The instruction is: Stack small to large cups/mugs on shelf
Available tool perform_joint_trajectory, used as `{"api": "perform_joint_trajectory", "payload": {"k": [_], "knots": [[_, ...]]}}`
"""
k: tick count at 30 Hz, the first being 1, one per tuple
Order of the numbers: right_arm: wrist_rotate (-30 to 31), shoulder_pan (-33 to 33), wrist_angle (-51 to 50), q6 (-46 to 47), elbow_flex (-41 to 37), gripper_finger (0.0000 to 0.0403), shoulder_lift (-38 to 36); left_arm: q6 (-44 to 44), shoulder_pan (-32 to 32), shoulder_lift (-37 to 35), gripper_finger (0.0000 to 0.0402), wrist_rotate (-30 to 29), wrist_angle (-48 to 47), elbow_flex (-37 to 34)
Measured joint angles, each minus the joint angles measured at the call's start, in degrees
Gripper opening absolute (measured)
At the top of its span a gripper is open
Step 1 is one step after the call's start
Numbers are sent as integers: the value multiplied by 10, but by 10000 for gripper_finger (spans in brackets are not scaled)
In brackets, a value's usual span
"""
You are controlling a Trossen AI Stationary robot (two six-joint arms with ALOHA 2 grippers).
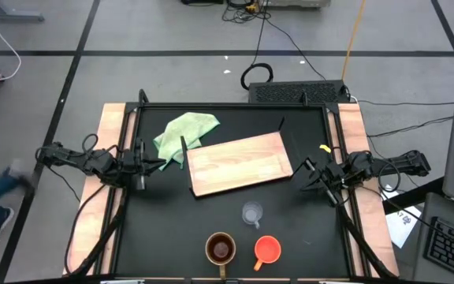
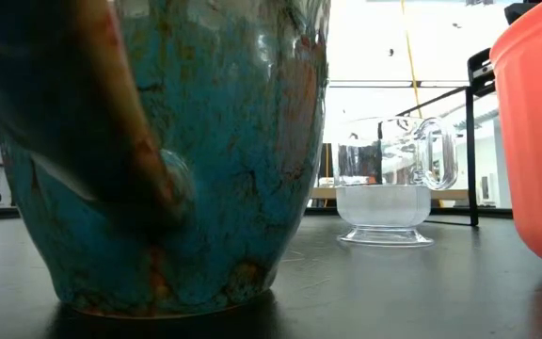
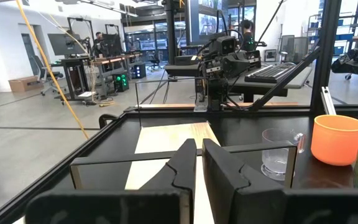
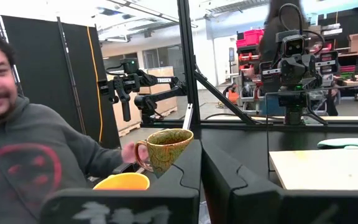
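The brown mug (image 1: 220, 248), its handle toward the near edge, and the orange cup (image 1: 267, 250) stand side by side near the table's near edge. The clear glass cup (image 1: 251, 213) stands just behind them. The light-wood shelf (image 1: 239, 163) lies flat mid-table, turned at a slant. My left gripper (image 1: 160, 164) is shut and empty at the table's left side, level with the shelf's left end. My right gripper (image 1: 306, 177) is shut and empty just off the shelf's right end. The low view shows the mug (image 2: 158, 151), the glass cup (image 2: 389, 179) and the orange cup (image 2: 534, 132) close up.
A light green cloth (image 1: 184, 130) lies crumpled by the shelf's far left corner. In the right wrist view a person (image 4: 17, 149) is at the table's near side, with a hand (image 4: 128, 152) close to the mug (image 4: 166, 149). Black frame posts (image 4: 184, 62) stand at the table's edges.
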Motion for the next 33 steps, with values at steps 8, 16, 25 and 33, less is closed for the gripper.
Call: {"api": "perform_joint_trajectory", "payload": {"k": [8,16,25,33], "knots": [[1,0,37,0,0,0,0,0,0,0,31,0,0,0],[0,0,94,0,0,0,0,0,0,0,31,0,0,0],[0,0,108,-2,0,0,0,0,0,0,31,0,0,0],[0,0,107,-56,0,0,0,-1,0,0,31,0,5,0]]}}
